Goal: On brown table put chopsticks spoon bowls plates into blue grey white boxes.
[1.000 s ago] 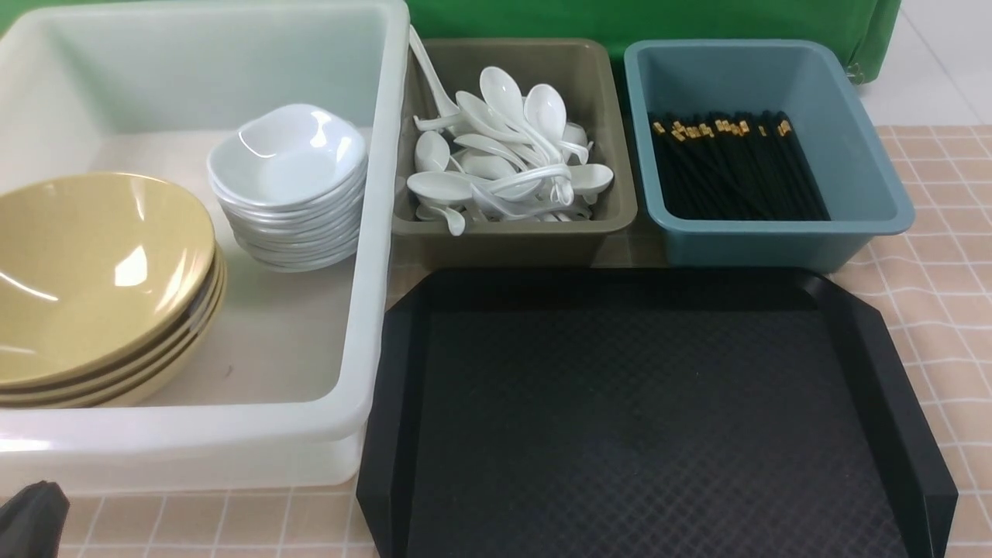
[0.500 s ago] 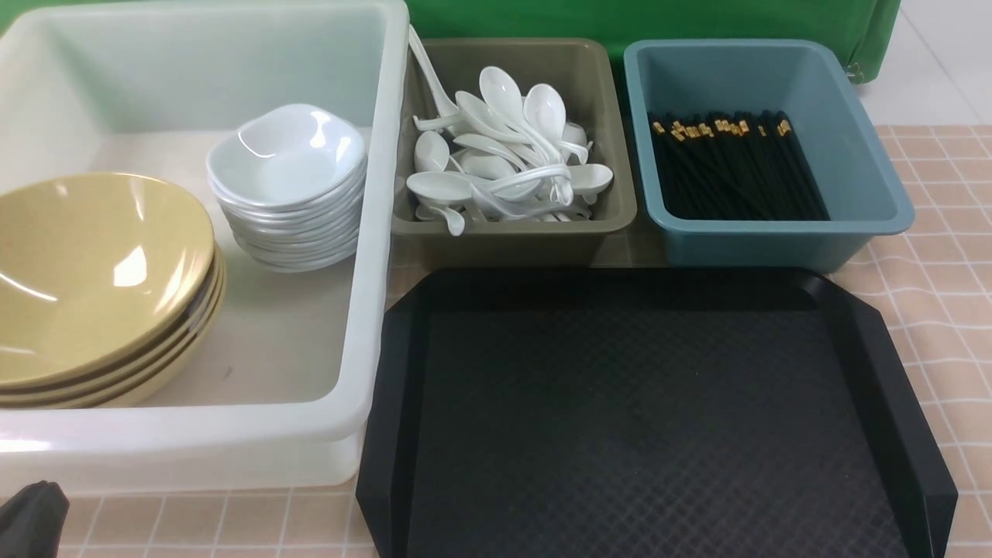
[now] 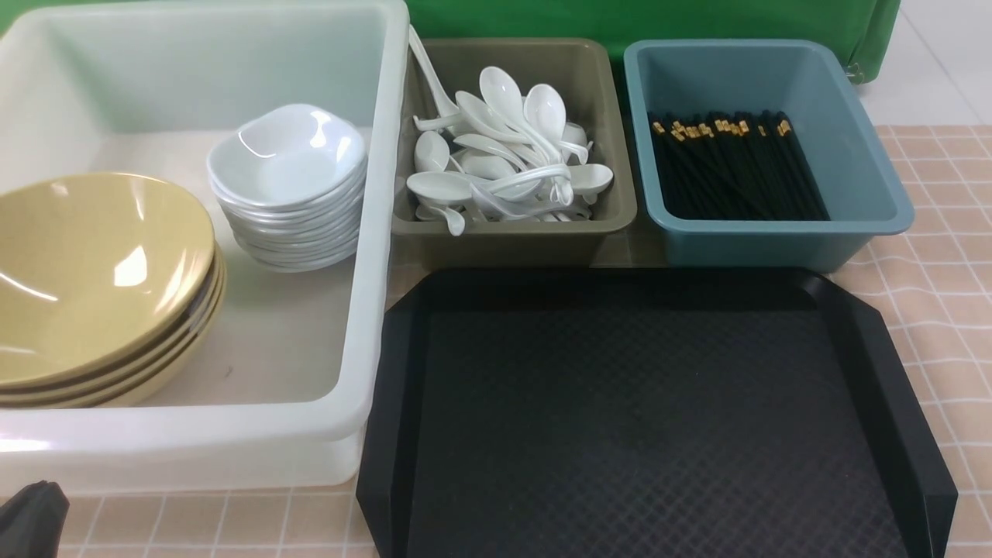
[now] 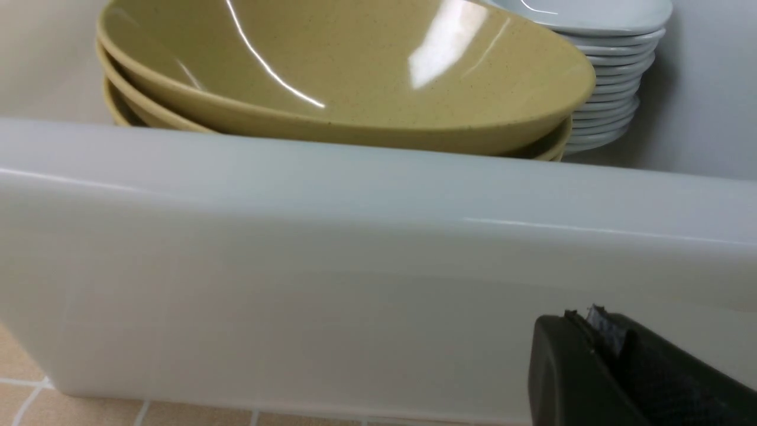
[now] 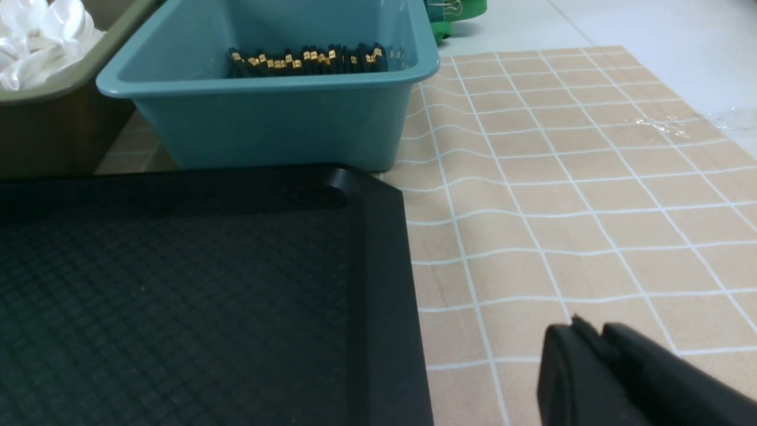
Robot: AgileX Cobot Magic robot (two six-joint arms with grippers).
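The white tub (image 3: pixel 372 232) holds a stack of yellow bowls (image 3: pixel 93 271) and a stack of white plates (image 3: pixel 287 163). The olive-grey box (image 3: pixel 511 236) holds several white spoons (image 3: pixel 504 155). The teal-blue box (image 3: pixel 775 240) holds the black chopsticks (image 3: pixel 736 167). My left gripper (image 3: pixel 31 515) is shut and empty, low by the tub's near wall; it shows in the left wrist view (image 4: pixel 582 322) with the bowls (image 4: pixel 331 77) and plates (image 4: pixel 615 71) beyond the tub wall (image 4: pixel 295 266). My right gripper (image 5: pixel 585 331) is shut and empty above the checked table (image 5: pixel 562 207), out of the front view.
An empty black textured tray (image 3: pixel 643 418) lies in front of the two small boxes; it also shows in the right wrist view (image 5: pixel 177 284), with the teal box (image 5: pixel 272 124) behind it. A green cloth (image 3: pixel 643 19) hangs at the back.
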